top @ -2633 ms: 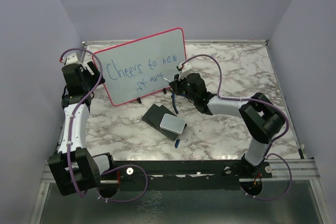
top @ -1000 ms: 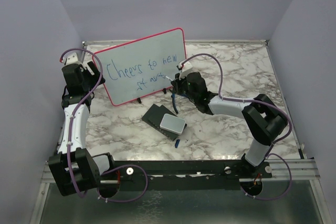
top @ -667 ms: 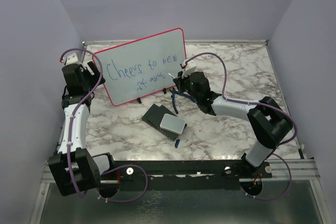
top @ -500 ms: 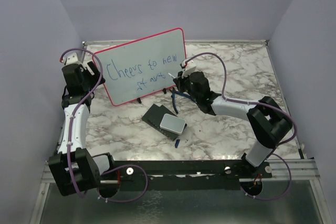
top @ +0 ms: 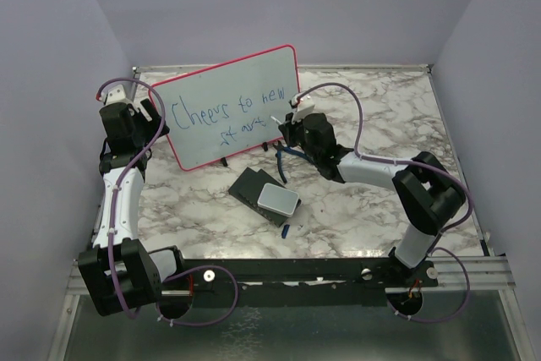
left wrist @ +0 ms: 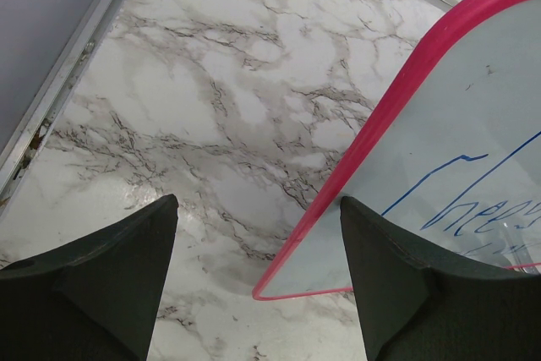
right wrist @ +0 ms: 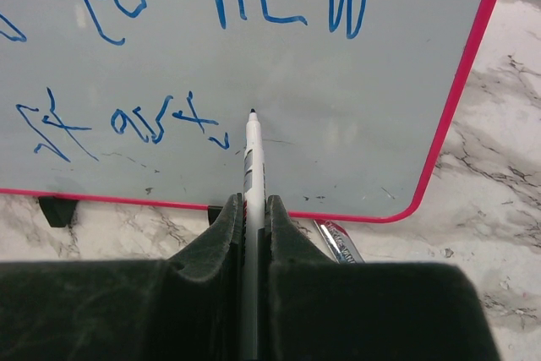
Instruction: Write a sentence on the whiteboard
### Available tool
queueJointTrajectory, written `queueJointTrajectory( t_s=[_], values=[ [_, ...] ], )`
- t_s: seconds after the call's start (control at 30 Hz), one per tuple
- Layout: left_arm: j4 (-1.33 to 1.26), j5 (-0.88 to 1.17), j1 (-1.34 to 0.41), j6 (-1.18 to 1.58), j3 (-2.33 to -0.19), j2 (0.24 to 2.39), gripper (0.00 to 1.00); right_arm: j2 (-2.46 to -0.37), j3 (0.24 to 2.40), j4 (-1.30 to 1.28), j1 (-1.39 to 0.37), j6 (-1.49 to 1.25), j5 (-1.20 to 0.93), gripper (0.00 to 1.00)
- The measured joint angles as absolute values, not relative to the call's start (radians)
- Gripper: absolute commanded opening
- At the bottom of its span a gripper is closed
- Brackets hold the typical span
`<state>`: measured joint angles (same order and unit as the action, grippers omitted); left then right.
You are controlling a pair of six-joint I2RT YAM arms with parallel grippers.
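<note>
right jaws: clenched on marker (right wrist: 251,158), tip ahead at whiteboard (right wrist: 363,99) | left jaws: spread, board's lower corner ahead between them, no contact seen | sentence (top: 228,114): "Cheers to new start" done, left of tip | remaining: apparently final "s"

On the marble table (top: 372,116) lie a dark padded block (top: 252,185) and a small blue piece (top: 286,230).

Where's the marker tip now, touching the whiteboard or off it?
Cannot tell. The right wrist view looks along the marker, its tip overlapping the whiteboard face; neither contact nor a gap shows plainly. The top view is too small to settle it.
</note>
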<state>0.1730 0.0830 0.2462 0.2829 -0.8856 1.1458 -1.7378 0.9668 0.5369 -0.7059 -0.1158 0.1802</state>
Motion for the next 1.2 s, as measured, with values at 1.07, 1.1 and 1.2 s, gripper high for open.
queueJointTrajectory(
  t_s=[1.07,1.1,1.2],
  values=[
    [0.173,0.083,0.246,0.282,-0.886,1.146,0.79,-1.769,0.990,0.537,-0.705,-0.121,0.130,0.01],
    [0.173,0.083,0.246,0.283,-0.886,1.146,0.79,-1.769,0.990,0.537,-0.705,-0.122,0.130,0.01],
    [0.173,0.083,0.246,0.283,-0.886,1.146,0.79,-1.769,0.990,0.537,-0.705,-0.124,0.134,0.01]
  ],
)
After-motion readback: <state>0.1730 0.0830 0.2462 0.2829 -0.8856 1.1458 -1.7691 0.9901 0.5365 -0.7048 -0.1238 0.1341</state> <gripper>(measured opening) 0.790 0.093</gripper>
